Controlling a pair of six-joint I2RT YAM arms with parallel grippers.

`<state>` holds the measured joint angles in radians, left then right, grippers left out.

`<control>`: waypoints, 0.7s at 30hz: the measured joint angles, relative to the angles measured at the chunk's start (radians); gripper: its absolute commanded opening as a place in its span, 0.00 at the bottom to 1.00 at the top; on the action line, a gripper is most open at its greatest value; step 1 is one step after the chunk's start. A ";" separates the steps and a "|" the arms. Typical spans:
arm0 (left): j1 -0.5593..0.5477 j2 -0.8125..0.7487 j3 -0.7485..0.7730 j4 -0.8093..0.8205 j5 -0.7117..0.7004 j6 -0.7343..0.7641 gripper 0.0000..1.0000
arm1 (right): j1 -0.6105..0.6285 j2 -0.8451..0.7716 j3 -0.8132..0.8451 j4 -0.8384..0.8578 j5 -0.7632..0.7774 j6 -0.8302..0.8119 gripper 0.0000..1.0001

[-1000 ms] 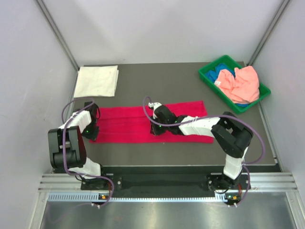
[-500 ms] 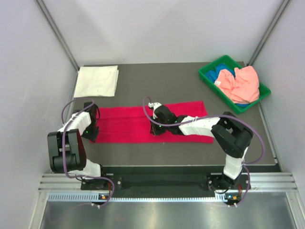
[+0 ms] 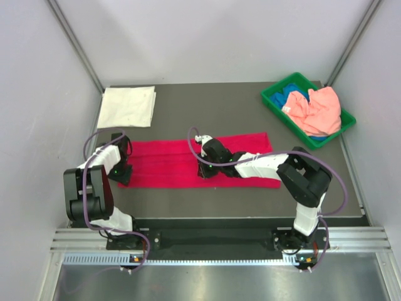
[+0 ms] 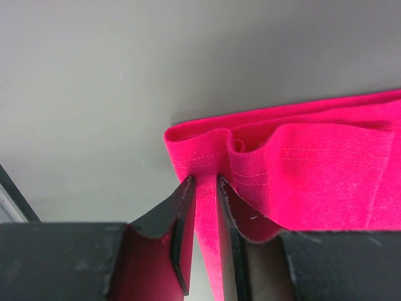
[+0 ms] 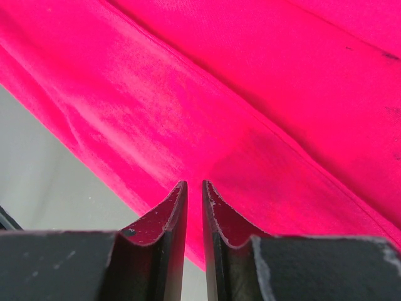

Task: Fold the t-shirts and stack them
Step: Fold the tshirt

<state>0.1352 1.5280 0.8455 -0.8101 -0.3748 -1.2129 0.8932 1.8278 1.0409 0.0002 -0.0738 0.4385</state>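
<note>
Red t-shirt (image 3: 163,164); white t-shirt (image 3: 127,106) just beyond.

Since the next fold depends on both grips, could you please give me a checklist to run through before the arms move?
1. Red shirt lies flat as a long strip: ok.
2. Left gripper at the strip's left end, cloth between its jaws: ok.
3. Left grip firm: cannot tell; the jaws stand slightly apart.
4. Right gripper over the strip's middle: ok; whether it pinches cloth: cannot tell.
5. White shirt folded, apart from the strip: ok.
6. Pink shirt out of the bin: not ok; it lies crumpled inside.
</note>
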 measured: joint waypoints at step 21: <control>-0.008 0.001 0.005 0.039 0.029 -0.010 0.24 | 0.000 0.016 0.000 0.000 0.000 0.000 0.16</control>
<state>0.1276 1.5288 0.8505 -0.7712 -0.3454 -1.2232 0.8932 1.8439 1.0412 0.0002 -0.0738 0.4385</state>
